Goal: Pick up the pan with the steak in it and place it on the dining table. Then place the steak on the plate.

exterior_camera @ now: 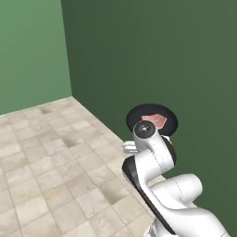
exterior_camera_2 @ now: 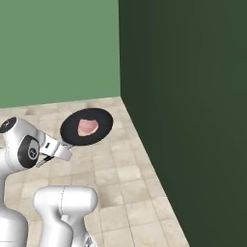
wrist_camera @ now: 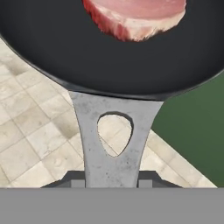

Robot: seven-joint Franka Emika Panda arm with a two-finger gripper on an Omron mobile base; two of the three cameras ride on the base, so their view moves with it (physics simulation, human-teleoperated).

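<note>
The black pan hangs in the air above the tiled floor, roughly level, with the pinkish-red steak lying in its middle. My gripper is shut on the pan's grey handle, which has a teardrop hole; in the hand view the fingers sit on either side of the handle's end. In the left base view the pan and steak show just past my arm's upper joint, close to the dark green wall. The dining table and the plate are out of view.
A dark green wall runs along the right, close to the pan's far side. A lighter green wall stands behind. Beige tiled floor spreads out to the left.
</note>
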